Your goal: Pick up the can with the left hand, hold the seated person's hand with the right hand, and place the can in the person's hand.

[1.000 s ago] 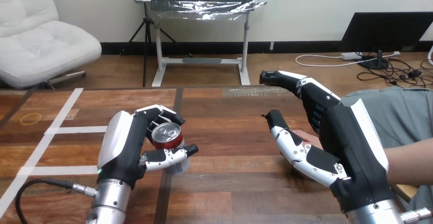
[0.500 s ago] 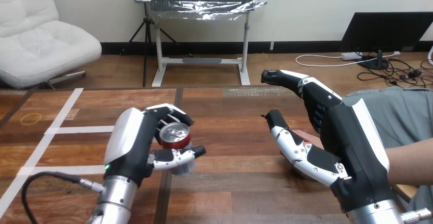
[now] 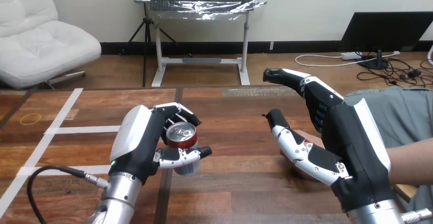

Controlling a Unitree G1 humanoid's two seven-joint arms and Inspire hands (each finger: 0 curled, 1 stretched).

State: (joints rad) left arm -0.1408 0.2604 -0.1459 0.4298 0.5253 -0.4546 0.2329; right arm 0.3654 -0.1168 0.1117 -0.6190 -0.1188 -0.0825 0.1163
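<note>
Resting upright in the left hand (image 3: 139, 143), the can (image 3: 182, 134) sits above the bench (image 3: 230, 114), near the middle of the head view and a little left of centre. Its silver top with the pull tab faces up and its wall is red at the top and pale grey below; any print on that wall is too small to read. The left hand's fingers (image 3: 179, 113) are curled round the can's far side and its thumb (image 3: 185, 155) is wrapped across the near side, so the can is clasped between them, with the white shell of the hand's back turned up and to the left.

To the right, well apart from the can, the right hand (image 3: 350, 150) reaches forward over the bench. Its fingers (image 3: 292, 76) stretch out nearly straight, and its thumb (image 3: 287, 136) is spread away from them, pointing up and to the left. The person's hand (image 3: 309, 140) lies in the gap between that thumb and the palm, mostly hidden behind the thumb; whether the robot's hand touches it, I cannot tell, and nothing is curled round it. The person's forearm (image 3: 411, 160) comes in from the view's right edge, behind the right hand's wrist.

Farther left on the bench lie strips of white tape (image 3: 79, 129), and beyond them a small yellow ring (image 3: 31, 117) lies flat on the wood.
</note>
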